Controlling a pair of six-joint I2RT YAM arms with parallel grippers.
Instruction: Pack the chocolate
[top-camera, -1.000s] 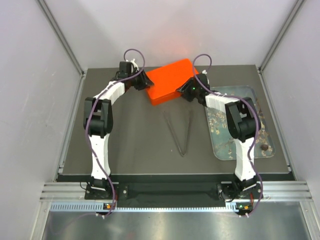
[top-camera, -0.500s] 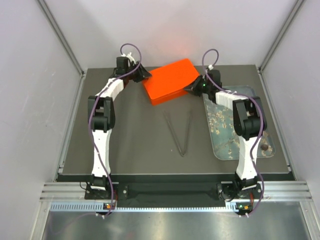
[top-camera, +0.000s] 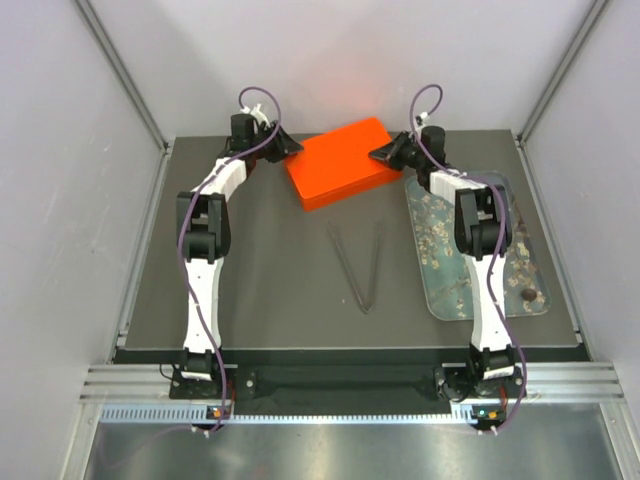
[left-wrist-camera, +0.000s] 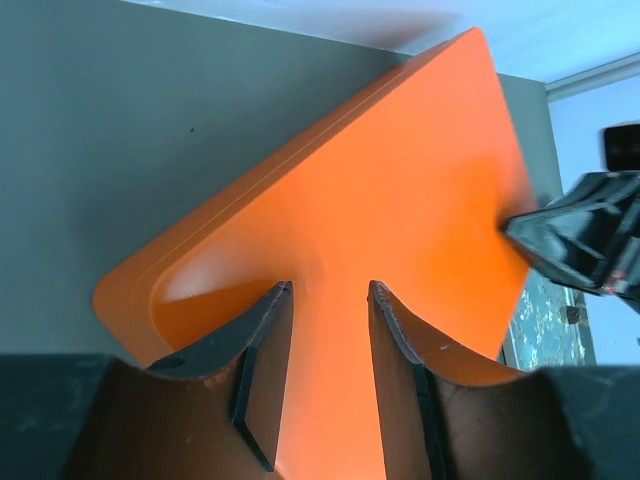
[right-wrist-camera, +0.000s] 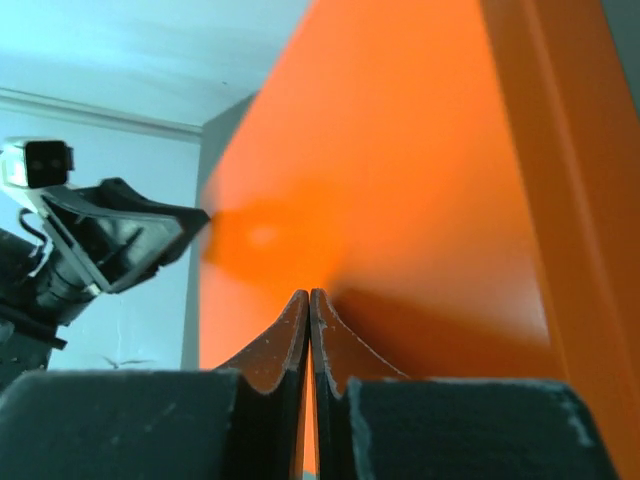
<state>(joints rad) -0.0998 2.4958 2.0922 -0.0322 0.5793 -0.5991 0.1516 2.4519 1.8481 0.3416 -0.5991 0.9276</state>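
Note:
A closed orange box (top-camera: 340, 162) lies at the back middle of the table. My left gripper (top-camera: 287, 149) is at its left corner; in the left wrist view its jaws (left-wrist-camera: 330, 290) stand open over the orange lid (left-wrist-camera: 400, 190), holding nothing. My right gripper (top-camera: 385, 153) is at the box's right end; in the right wrist view its fingertips (right-wrist-camera: 309, 293) are shut together against the orange surface (right-wrist-camera: 400, 160). One small dark brown chocolate (top-camera: 524, 296) sits near the front right of the grey-blue tray (top-camera: 505, 190). Any other chocolates are not visible.
A pair of thin dark tongs (top-camera: 360, 265) lies in a V at mid-table. The tray with its brownish print fills the right side. Metal frame rails and white walls close in the table. The right arm reaches over the tray.
My right gripper has swung from the box's near right side back and right to its far right end. My left gripper has shifted slightly back. The box stays about where it was.

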